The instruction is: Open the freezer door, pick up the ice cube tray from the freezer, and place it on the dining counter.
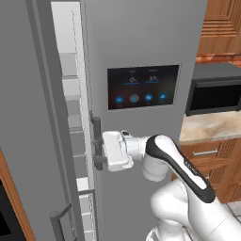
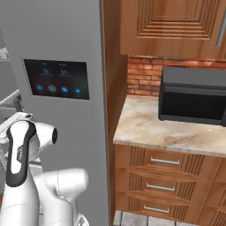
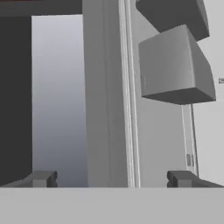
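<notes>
While its jaws stand spread wide and grasp nothing, the claw point(image 1: 97, 149) faces the tall matte-grey freezer door's point(image 1: 28, 122) edge.

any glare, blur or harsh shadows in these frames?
Left base view: flat even light, no glare on the touchscreen panel, freezer door ajar. Right base view: no visible shadow under the microwave, edges slightly soft. Hand view: grey door bins evenly shaded, gripper open, nothing blurred.
</notes>
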Tool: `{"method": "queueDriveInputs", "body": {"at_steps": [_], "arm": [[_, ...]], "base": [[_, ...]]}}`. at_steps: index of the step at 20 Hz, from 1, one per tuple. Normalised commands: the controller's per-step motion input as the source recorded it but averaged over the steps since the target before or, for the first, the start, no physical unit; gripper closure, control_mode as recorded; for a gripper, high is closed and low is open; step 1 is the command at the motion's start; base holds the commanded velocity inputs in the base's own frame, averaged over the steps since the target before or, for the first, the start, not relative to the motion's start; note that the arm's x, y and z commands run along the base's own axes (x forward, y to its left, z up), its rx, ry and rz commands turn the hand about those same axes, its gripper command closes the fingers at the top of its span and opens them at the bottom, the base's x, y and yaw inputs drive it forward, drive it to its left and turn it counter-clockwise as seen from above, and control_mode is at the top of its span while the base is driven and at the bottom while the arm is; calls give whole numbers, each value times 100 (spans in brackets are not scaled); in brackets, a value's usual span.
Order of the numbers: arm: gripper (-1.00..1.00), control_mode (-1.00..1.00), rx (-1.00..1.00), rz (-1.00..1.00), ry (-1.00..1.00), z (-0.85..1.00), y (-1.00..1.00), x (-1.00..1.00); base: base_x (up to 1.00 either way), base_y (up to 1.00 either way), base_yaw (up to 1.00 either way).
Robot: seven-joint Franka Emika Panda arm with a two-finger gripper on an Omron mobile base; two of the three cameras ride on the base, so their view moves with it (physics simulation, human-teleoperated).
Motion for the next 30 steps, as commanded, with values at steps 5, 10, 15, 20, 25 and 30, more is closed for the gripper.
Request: {"method": "queueDriveInputs", "body": {"at_steps": [5,10,15,20,25,30], "arm": [[-100,-100,0,8,0,0,44,8],[-100,-100,0,2,0,0,54,9],[-100,-100,0,1,0,0,55,0],[-100,-100,0,0,0,0,49,0],[-100,-100,0,6,0,-2,50,-2],[-100,-100,0,17,0,0,51,-39]], "base": [[0,0,0],[0,0,0],[0,0,0],[0,0,0],[0,0,0],[0,0,0]]}}
